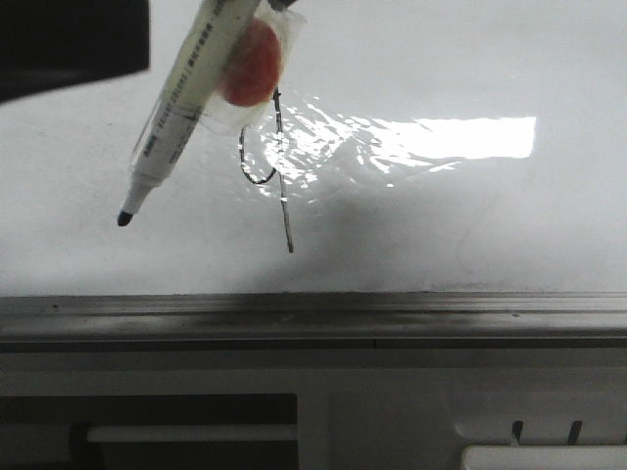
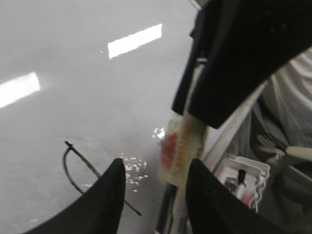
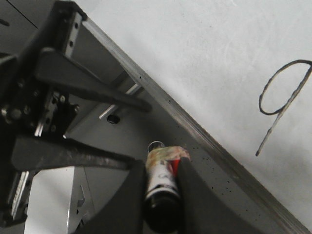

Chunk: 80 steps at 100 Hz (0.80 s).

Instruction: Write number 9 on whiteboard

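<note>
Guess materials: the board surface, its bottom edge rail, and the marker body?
Whiteboard: glossy white, probably coated or laminate, going by the sharp glare patches. Edge rail: grey with a dull sheen, likely brushed metal. Marker pen: smooth white printed barrel, seemingly plastic, with clear wrap or tape around it.

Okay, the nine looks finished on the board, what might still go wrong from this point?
1. The marker pen is uncapped, its black tip close beside the number 9. A dip toward the whiteboard would probably leave a stray mark.
2. The right gripper grips the pen at its rear end, so it might tilt or slip.
</note>
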Each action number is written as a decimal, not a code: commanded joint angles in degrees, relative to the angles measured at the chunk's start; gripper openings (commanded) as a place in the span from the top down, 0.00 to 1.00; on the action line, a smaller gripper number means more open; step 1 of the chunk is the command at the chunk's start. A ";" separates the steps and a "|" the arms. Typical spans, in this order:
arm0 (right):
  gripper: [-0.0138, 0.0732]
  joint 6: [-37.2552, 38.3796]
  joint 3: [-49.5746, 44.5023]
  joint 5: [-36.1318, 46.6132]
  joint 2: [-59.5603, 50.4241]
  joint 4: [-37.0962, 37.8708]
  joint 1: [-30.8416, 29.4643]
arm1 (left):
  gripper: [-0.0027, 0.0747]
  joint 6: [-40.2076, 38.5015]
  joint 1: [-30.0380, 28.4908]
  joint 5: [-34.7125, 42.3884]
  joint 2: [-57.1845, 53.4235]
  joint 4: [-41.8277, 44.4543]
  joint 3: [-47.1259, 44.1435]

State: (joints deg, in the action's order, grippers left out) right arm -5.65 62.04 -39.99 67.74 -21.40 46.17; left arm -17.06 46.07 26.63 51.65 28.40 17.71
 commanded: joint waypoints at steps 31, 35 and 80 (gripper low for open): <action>0.92 -0.72 1.84 3.38 -1.26 -0.72 0.08 | 0.60 -0.86 2.45 4.02 3.62 -2.30 1.58; 0.92 -0.72 1.84 3.38 -1.26 -0.72 0.08 | 0.61 -0.86 2.45 3.87 3.75 -2.38 1.58; 0.82 -0.72 1.84 2.55 -1.26 -1.46 0.08 | 0.99 -0.86 2.45 1.79 5.00 -3.58 1.58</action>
State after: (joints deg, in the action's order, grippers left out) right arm -5.65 62.04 -40.39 67.74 -21.83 46.17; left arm -16.66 48.32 24.96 56.87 27.28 17.71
